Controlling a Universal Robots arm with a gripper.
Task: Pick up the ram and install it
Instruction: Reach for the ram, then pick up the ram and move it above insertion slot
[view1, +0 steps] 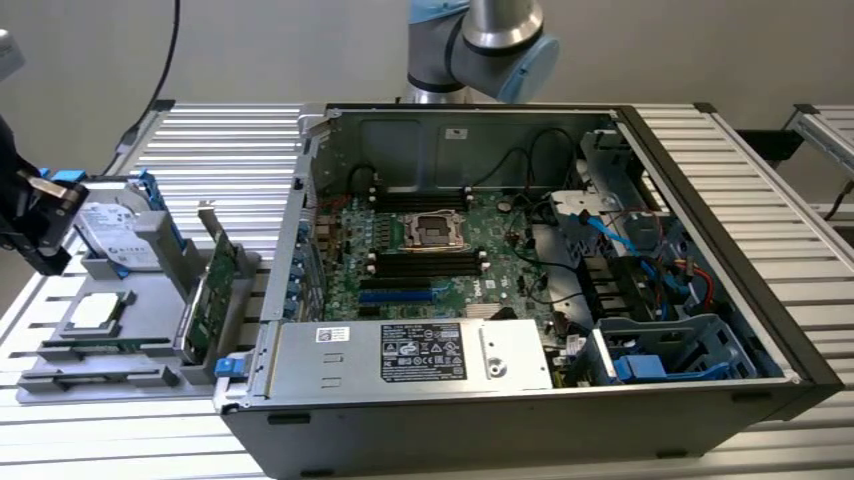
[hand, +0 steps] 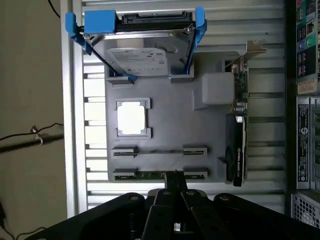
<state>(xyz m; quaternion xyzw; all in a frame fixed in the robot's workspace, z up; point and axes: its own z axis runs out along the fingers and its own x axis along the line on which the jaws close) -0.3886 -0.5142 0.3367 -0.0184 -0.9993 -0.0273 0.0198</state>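
The ram (view1: 96, 347) is a slim green stick lying flat in the nearest slot holder of the grey parts tray (view1: 150, 300). In the wrist view the ram (hand: 150, 175) runs across the tray (hand: 170, 125) just beyond my fingertips. My gripper (view1: 51, 262) hangs above the tray's outer edge at the exterior view's far left. Seen from the wrist, my gripper (hand: 175, 176) is shut, its fingers pressed together with nothing between them and well above the stick.
On the tray also stand a hard drive (hand: 140, 55) in a blue bracket, a square silver processor chip (hand: 132, 118) and the tall green expansion card (hand: 240, 145). The open computer case (view1: 721, 280) lies to the exterior view's right, with memory slots (view1: 427, 262) on its motherboard.
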